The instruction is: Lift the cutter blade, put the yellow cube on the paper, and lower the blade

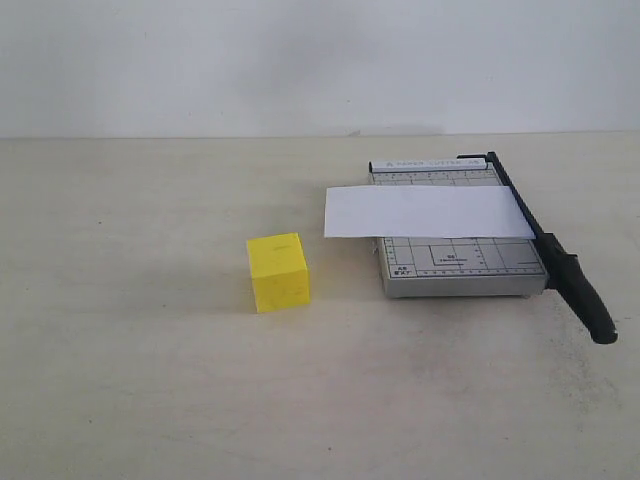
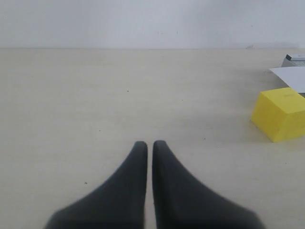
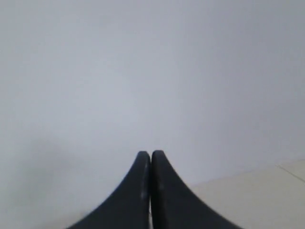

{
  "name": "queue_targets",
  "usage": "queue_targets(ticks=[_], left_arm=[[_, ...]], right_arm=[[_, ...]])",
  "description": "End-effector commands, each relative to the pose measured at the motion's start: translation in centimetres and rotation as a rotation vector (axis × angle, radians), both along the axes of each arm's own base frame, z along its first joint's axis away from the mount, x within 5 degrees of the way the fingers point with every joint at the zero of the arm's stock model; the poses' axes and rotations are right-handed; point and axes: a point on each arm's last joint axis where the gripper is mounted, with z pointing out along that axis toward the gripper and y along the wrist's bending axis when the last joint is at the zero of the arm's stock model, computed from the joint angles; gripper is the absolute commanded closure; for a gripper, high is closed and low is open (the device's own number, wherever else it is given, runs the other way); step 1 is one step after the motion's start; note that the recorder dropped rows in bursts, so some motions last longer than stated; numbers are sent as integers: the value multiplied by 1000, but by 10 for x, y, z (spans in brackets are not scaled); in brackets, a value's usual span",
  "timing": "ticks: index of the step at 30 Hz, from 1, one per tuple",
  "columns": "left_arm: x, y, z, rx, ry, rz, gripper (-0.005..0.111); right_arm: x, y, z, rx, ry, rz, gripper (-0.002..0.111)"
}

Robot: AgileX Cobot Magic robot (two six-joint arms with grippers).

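Left gripper (image 2: 149, 145): fingers (image 2: 138, 162) drawn together with only a thin slit between the tips, nothing pinched, hanging well above the bare table (image 1: 140, 380). Right gripper (image 3: 151, 154): fingers (image 3: 140, 171) pressed flat against each other, also holding nothing. Beyond the tips is mostly the white wall (image 3: 143, 71) plus a sliver of tabletop, so where the task items sit relative to that gripper can't be told. The yellow cube (image 1: 278, 272) stands flat on the table, ahead of the left fingertips and off toward the cutter side, well apart from them. Past the cube from those fingertips is the grey cutter board (image 1: 455, 258). The paper (image 1: 425, 211) lies flat across it, one end overhanging the board edge that faces the cube – the cube is near that end but not touching paper or board. The cutter blade (image 1: 528, 222) is down, lying along the board's far edge from the cube, with the paper's other end reaching up to it. Its thick black handle (image 1: 586, 297) sticks out past the board's front corner and rests low near the table – the task item farthest from the left fingers.
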Motion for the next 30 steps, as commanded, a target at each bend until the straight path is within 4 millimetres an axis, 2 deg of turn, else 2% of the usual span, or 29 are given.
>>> queue_targets(ticks=[1, 5, 10, 14, 16, 18, 22, 24, 27, 30], left_arm=[[0, 0, 0, 1, -14, 1, 102], [0, 0, 0, 1, -14, 1, 102], [0, 0, 0, 0, -16, 1, 102], [0, 0, 0, 0, -16, 1, 102], [0, 0, 0, 0, -16, 1, 102], [0, 0, 0, 0, -16, 1, 102], [0, 0, 0, 0, -16, 1, 102], [0, 0, 0, 0, -16, 1, 102], [0, 0, 0, 0, -16, 1, 102], [0, 0, 0, 0, -16, 1, 102]], right_arm=[[-1, -2, 3, 301, -63, 71, 109], [7, 3, -17, 337, 186, 95, 109], [37, 1, -40, 304, 497, 28, 108], [58, -2, -63, 309, 709, -23, 100], [68, 1, -71, 246, 815, 7, 92], [79, 9, -74, 158, 815, 94, 83], [101, 40, -61, -235, 569, 421, 66], [109, 42, -63, -262, 592, 436, 60], [117, 35, -73, -278, 709, 369, 51], [122, 31, -72, -284, 691, 312, 42]])
